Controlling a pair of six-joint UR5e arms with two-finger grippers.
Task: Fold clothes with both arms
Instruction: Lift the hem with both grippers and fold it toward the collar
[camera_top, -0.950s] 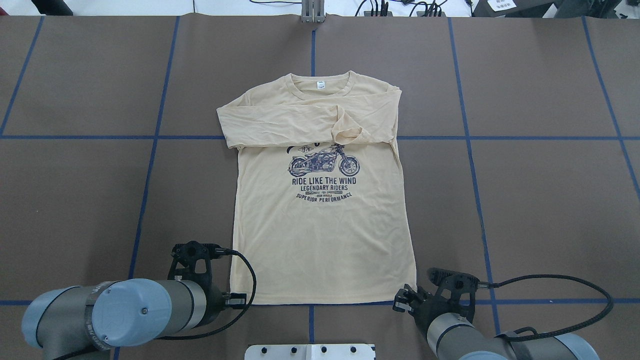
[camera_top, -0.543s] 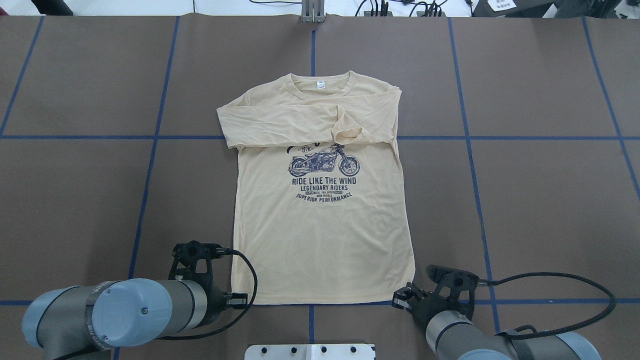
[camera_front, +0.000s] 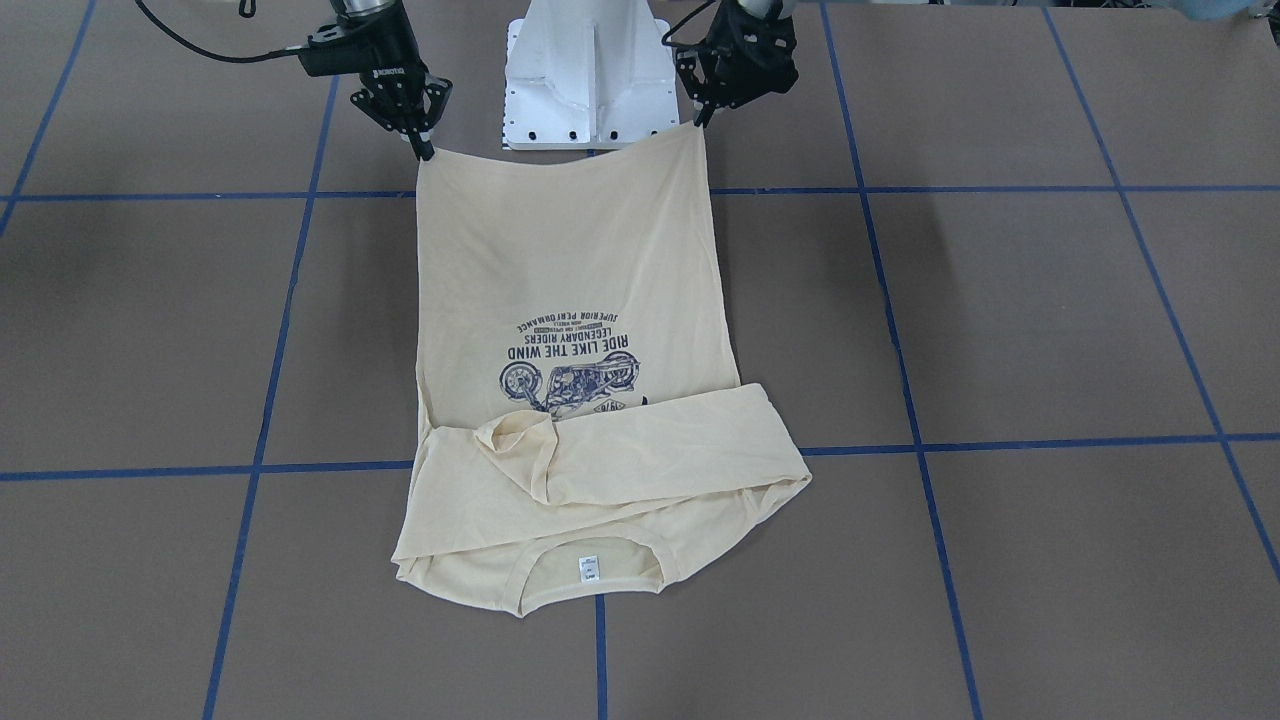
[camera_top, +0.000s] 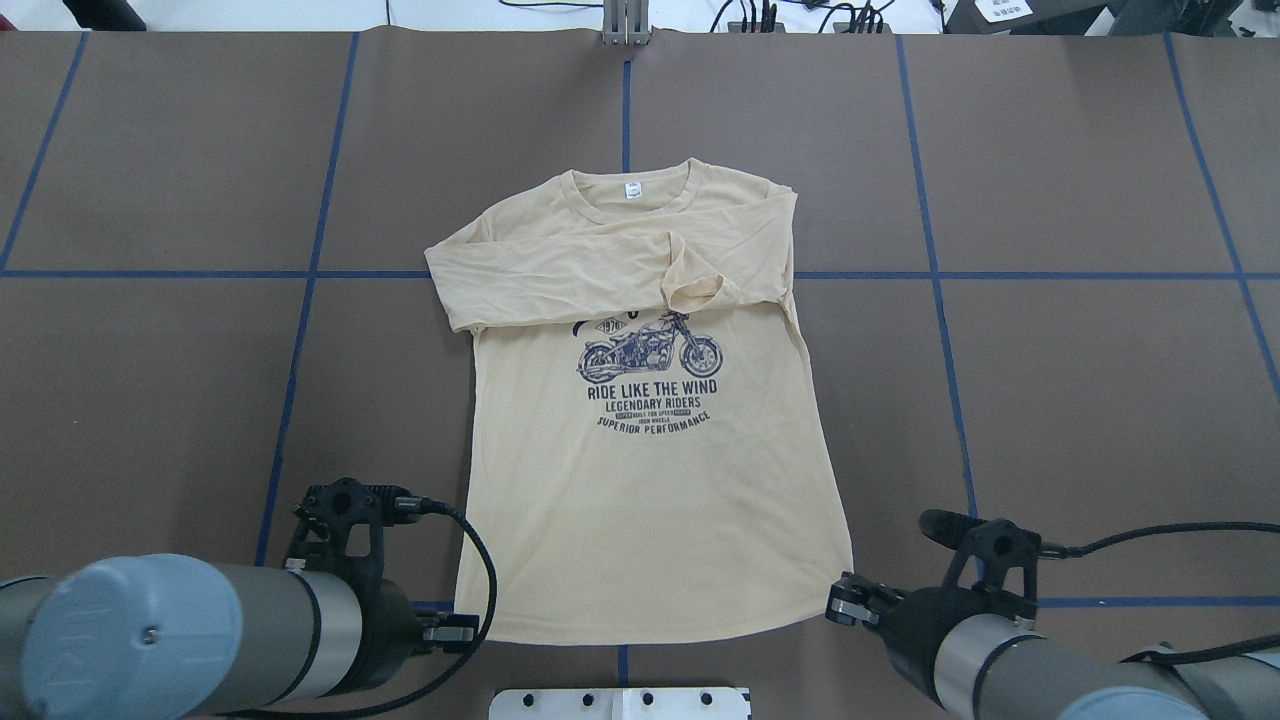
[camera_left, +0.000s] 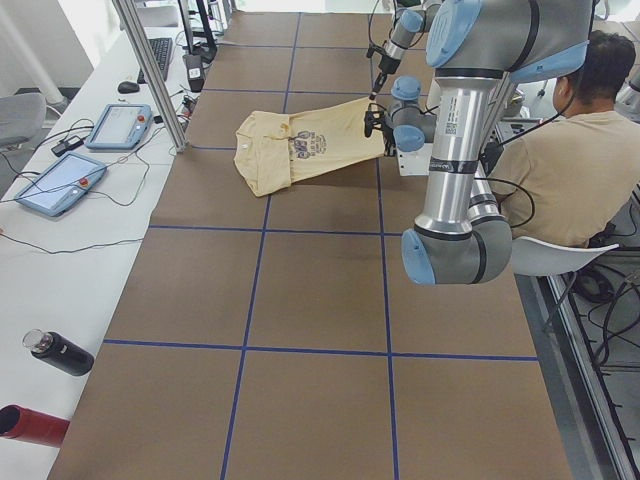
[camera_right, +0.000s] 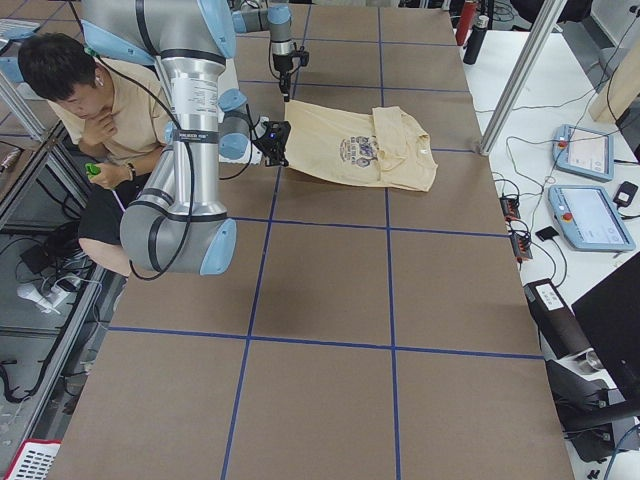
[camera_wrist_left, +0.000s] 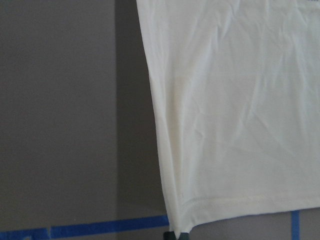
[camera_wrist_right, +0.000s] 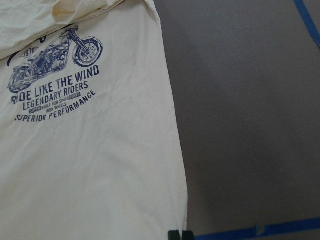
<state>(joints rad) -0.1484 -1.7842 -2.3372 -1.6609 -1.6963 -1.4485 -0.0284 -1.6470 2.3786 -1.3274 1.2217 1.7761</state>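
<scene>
The cream-yellow long-sleeved shirt (camera_top: 650, 480) lies print up on the brown table, both sleeves folded across its chest and the neck label (camera_top: 632, 190) at the far end. My left gripper (camera_top: 455, 632) is shut on the hem's left corner, which the left wrist view shows pinched at its bottom edge (camera_wrist_left: 175, 232). My right gripper (camera_top: 845, 605) is shut on the hem's right corner (camera_wrist_right: 177, 234). In the front-facing view the hem edge of the shirt (camera_front: 570, 260) hangs stretched and raised between the left gripper (camera_front: 697, 122) and the right gripper (camera_front: 425, 150).
The white pedestal base (camera_top: 620, 703) stands just behind the hem. Blue tape lines (camera_top: 300, 275) divide the table. A person (camera_left: 570, 170) sits behind the robot. Two control tablets (camera_left: 120, 125) and a black bottle (camera_left: 55, 350) lie on the side bench.
Both grippers have drawn back toward the base and risen with the hem corners. The whole shirt has slid a little toward the robot.
</scene>
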